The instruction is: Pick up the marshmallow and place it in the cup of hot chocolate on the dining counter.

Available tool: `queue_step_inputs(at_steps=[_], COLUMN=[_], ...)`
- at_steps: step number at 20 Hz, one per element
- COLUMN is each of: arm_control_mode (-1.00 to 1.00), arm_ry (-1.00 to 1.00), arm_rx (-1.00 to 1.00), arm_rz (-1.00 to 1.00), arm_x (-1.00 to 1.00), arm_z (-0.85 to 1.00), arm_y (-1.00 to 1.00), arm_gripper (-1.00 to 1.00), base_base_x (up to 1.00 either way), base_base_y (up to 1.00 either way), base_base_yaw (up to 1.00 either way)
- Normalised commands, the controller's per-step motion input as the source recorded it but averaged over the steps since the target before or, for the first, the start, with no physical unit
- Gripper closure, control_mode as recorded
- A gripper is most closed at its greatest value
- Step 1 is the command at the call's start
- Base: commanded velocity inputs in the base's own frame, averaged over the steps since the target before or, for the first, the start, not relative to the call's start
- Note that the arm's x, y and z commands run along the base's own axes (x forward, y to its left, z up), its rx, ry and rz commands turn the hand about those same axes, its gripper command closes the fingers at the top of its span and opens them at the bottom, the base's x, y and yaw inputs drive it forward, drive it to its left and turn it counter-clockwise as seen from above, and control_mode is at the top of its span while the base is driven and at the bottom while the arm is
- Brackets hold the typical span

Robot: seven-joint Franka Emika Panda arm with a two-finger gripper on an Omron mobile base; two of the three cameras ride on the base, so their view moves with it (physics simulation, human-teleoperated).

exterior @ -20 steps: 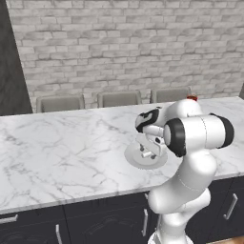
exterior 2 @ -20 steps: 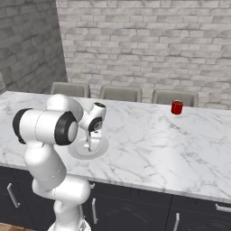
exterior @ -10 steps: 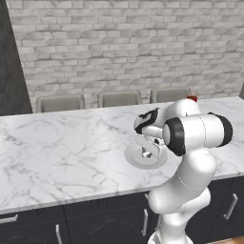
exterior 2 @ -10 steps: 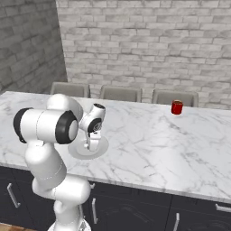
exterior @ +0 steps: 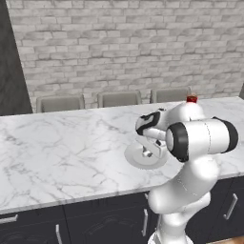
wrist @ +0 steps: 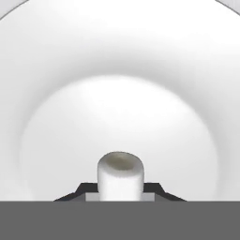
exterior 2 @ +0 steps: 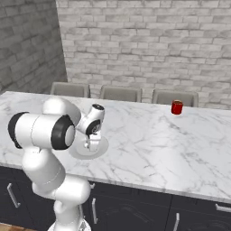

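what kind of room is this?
Likely a rendered kitchen with a dining area: a long marble counter over dark cabinet fronts, chairs tucked along its far side, and a brick wall behind.

The plate (exterior 2: pixel 79 152) lies on the table (exterior 2: pixel 149 149) near its front edge, the marshmallow (wrist: pixel 120 176) on it between the fingers (wrist: pixel 152 189), the cup (exterior 2: pixel 177 107) well apart at two o'clock, chairs (exterior 2: pixel 121 93) behind the table.
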Motion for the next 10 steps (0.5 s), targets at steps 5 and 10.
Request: queue_step_inputs(at_steps=[5,10], arm_control_mode=[-1.0,-1.0], arm_ry=[-0.2,-0.31], arm_rx=[0.0,0.0], arm_rz=[0.04,0.21], arm_x=[-0.73,-0.83], arm_z=[0.81,0.95], arm_y=[0.0,-0.02], arm_gripper=[1.0,1.0], base_base_x=[0.0,0.0], base_base_y=[0.0,0.0], base_base_yaw=[0.0,0.0])
